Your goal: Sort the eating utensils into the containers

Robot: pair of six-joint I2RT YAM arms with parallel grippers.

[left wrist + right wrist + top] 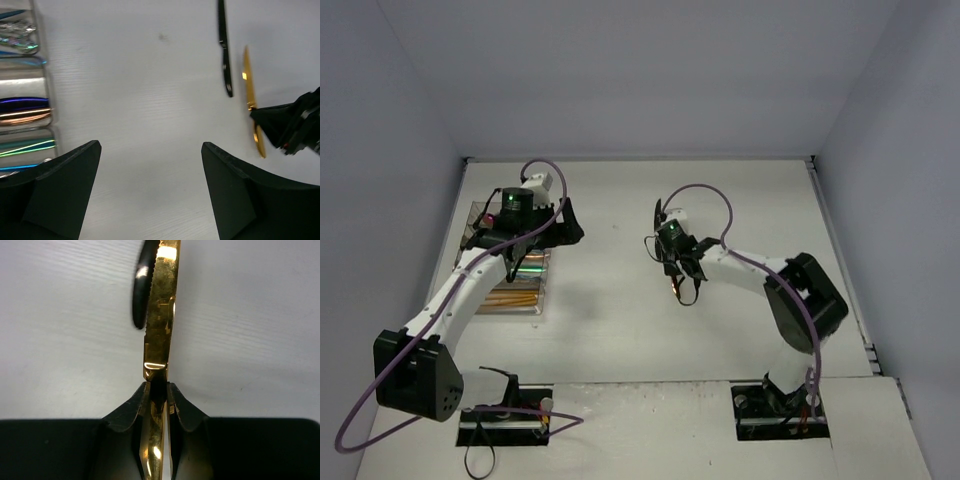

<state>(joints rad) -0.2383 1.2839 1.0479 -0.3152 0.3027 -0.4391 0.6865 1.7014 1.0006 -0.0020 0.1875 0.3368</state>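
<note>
A gold knife [160, 315] runs straight between the pads of my right gripper [158, 387], which is shut on its handle. Alongside its blade lies a black knife [142, 290]. The left wrist view shows both on the white table: the black knife [225, 55], the gold knife [249, 82], and my right gripper [292, 125] clamped on the gold one. I cannot tell whether the gold knife is off the table. My left gripper [150, 145] hangs open over bare table, just right of the clear tray [49, 120]. Blue, copper and iridescent utensils [25, 107] lie in its compartments.
From above, the tray [510, 312] sits at the left of the table under my left arm, with gold pieces in its near end. My right gripper [678, 280] is mid-table. Grey walls close off the back and both sides.
</note>
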